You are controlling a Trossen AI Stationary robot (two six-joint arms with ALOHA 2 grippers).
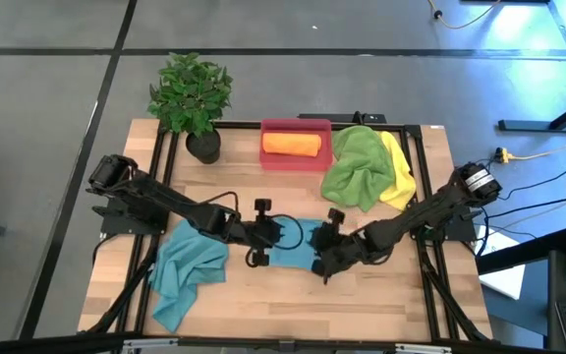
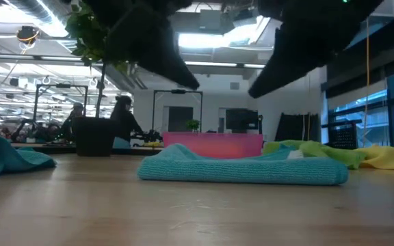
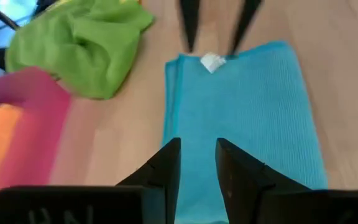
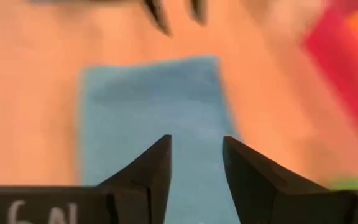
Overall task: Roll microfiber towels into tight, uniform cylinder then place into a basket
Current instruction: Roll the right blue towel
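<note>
Both claws (image 3: 197, 163) (image 4: 196, 163) parted above folded teal towel (image 3: 241, 118).

I am hovering my left gripper (image 1: 275, 236) and right gripper (image 1: 324, 246) over the two ends of the folded teal towel (image 1: 296, 246), jaws parted, fingertips facing across it. Bare table (image 1: 293, 295) is lying open toward six o'clock. At nine o'clock the crumpled teal towel (image 1: 187, 270) is blocking me. At twelve the basket (image 1: 296, 144) is standing, at one o'clock the green towel (image 1: 354, 167) and yellow towel (image 1: 397, 169), at eleven the plant (image 1: 191, 98).
</note>
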